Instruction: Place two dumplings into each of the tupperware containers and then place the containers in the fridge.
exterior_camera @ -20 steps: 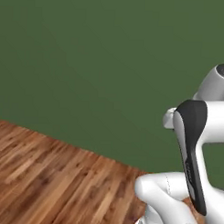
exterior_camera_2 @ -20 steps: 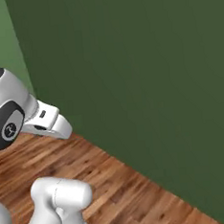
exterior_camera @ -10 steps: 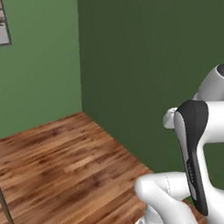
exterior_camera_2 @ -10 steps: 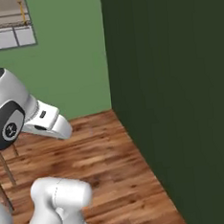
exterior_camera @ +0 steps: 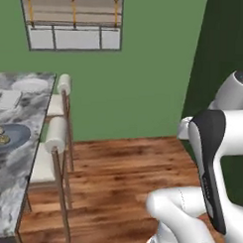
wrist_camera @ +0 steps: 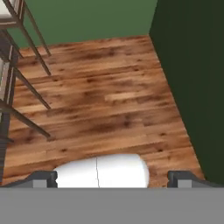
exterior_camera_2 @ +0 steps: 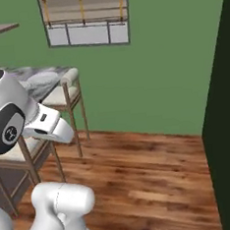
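at left edge, plate (exterior_camera: pixel 14 135) w/ dumplings (exterior_camera: pixel 1 134) cut off

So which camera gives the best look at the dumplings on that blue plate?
The left base view: two dumplings sit on the blue-grey plate on the marble counter at its left edge. The right base view shows the counter's far end with a white plate; the hand view shows floor and stool legs.

White arm (exterior_camera: pixel 189 220) w/ dark joint covers
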